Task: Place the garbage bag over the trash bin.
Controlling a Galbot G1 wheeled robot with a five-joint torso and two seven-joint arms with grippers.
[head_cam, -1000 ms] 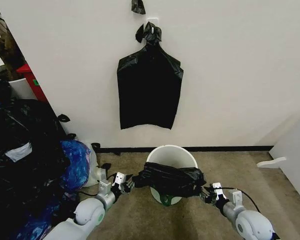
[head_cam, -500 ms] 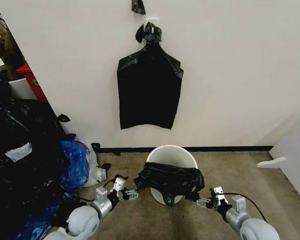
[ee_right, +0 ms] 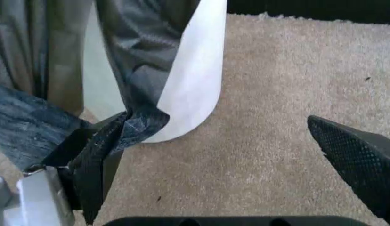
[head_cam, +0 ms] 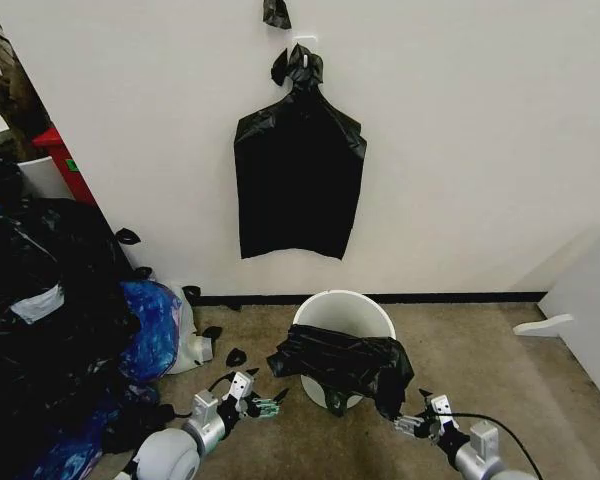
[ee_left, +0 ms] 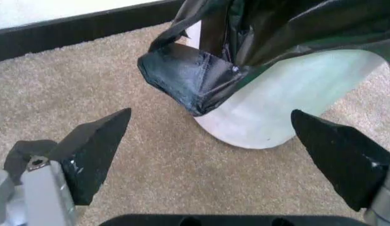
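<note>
The white trash bin (head_cam: 344, 298) stands on the carpet by the wall. The black garbage bag (head_cam: 340, 361) lies bunched over its front rim and hangs down the front wall, the back of the mouth uncovered. My left gripper (head_cam: 268, 405) is open, above the carpet at the bin's left front. In the left wrist view that gripper (ee_left: 211, 117) gapes before a bag corner (ee_left: 190, 81) and the bin (ee_left: 277, 101), touching neither. My right gripper (head_cam: 408, 424) is open at the bin's right front. In the right wrist view the gripper (ee_right: 217, 129) has a bag corner (ee_right: 143, 121) lying against one finger, beside the bin (ee_right: 195, 70).
A bunch of flat black bags (head_cam: 300, 180) hangs on the wall above the bin. Stuffed black sacks (head_cam: 40, 300) and a blue plastic bag (head_cam: 150, 325) crowd the left side. Black scraps (head_cam: 235, 356) lie on the carpet. A white panel (head_cam: 590, 310) stands at the right.
Both grippers have let go of the bag and drawn back from the bin toward me. The bag has sagged lower over the bin's front.
</note>
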